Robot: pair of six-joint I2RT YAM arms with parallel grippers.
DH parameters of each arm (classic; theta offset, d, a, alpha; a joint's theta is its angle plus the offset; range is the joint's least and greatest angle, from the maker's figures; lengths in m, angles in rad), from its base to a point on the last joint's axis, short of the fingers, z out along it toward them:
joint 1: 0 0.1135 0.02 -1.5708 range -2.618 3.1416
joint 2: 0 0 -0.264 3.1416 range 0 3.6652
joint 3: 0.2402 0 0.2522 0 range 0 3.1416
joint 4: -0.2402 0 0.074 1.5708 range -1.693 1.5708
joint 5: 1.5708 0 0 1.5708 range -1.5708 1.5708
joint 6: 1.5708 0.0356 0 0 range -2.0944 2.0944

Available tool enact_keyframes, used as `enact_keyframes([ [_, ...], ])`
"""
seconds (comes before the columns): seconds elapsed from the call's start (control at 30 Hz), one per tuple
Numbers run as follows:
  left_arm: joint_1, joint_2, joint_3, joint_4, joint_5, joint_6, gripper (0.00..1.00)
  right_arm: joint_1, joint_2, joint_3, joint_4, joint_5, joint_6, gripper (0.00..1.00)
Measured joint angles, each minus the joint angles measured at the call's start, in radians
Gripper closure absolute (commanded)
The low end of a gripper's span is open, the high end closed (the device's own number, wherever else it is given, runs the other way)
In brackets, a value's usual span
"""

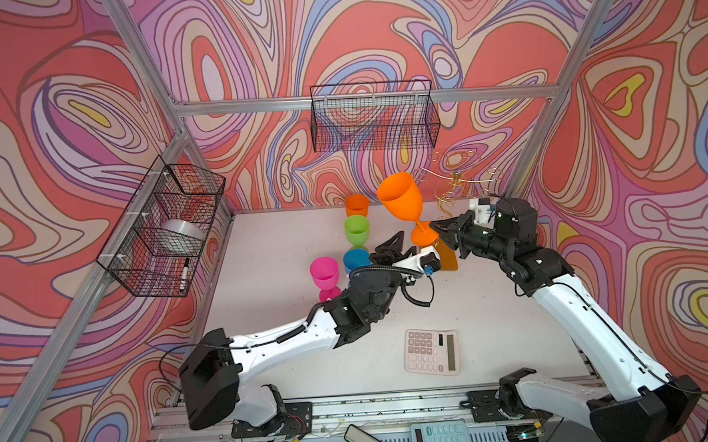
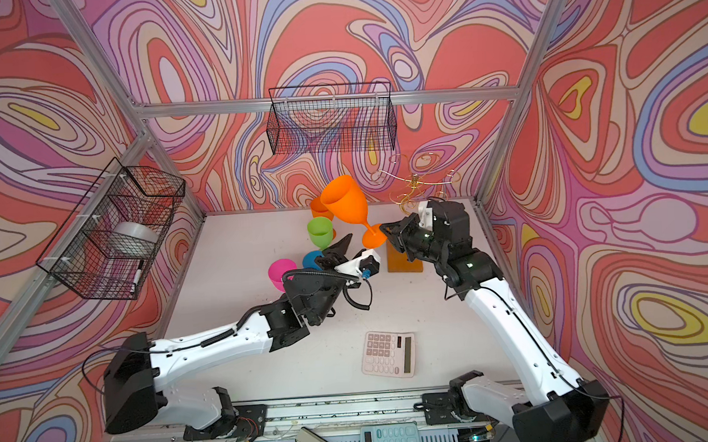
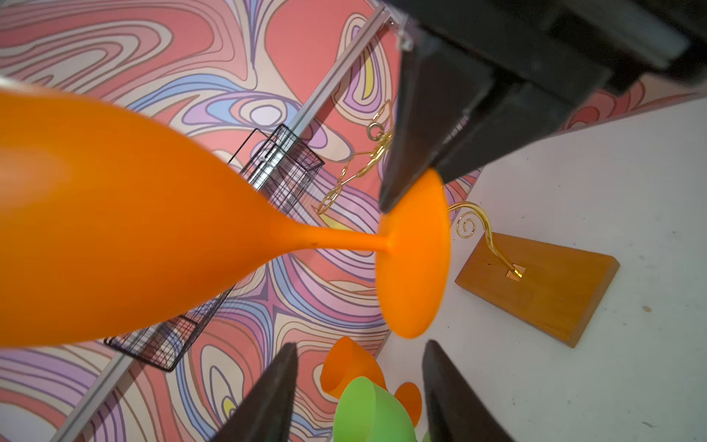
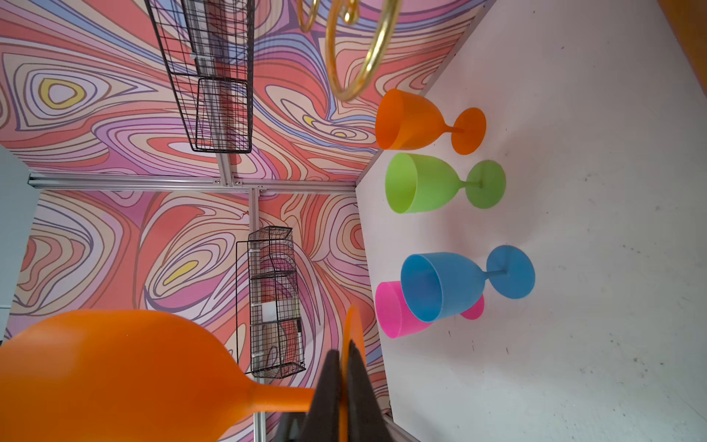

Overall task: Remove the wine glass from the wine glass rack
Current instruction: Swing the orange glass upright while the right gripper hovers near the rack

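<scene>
Wine glass (image 1: 401, 198), centre: plain bright orange across bowl, stem and foot.
Wine glass rack (image 3: 535, 287), far right: gold wire, amber-orange base.
Standing row, far to near: second orange glass (image 1: 357, 205), lime-green glass (image 1: 357, 229), blue glass (image 1: 353, 257), magenta-pink glass (image 1: 324, 272).
Walls (image 1: 68, 120): swirling bands of coral red, lilac, blue, beige and yellow, dark-outlined.
Table (image 1: 270, 251): off-white, faintly speckled.
Left basket (image 1: 161, 228) and far basket (image 1: 374, 117): black wire mesh.
Calculator (image 1: 432, 351), near: pale pink, grey upper keys.
Left arm (image 1: 284, 342) and right arm (image 1: 577, 314): white shells, black joints.

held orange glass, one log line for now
glass: off rack, tilted | right gripper: shut on glass foot | left gripper: open, empty
</scene>
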Motion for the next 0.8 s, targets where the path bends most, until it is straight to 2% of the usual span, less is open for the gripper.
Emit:
enact_keyframes([
  [0.1,0.016,-0.143,0.024,-0.18,-0.004,-0.169,0.25,0.0,-0.02,-0.036,0.049,0.005,-0.032,1.0],
  [0.2,0.073,-0.264,0.074,-0.358,0.033,-0.34,0.24,0.0,-0.028,-0.067,0.1,0.013,-0.076,1.0],
  [0.37,0.179,-0.353,0.177,-0.612,0.174,-0.544,0.24,0.0,-0.04,-0.112,0.162,0.029,-0.174,1.0],
  [0.6,0.321,-0.275,0.352,-0.868,0.473,-0.634,0.33,0.0,-0.061,-0.158,0.216,0.063,-0.283,1.0],
  [0.8,0.338,-0.185,0.5,-0.982,0.659,-0.602,0.37,0.0,-0.061,-0.176,0.225,0.083,-0.311,1.0],
])
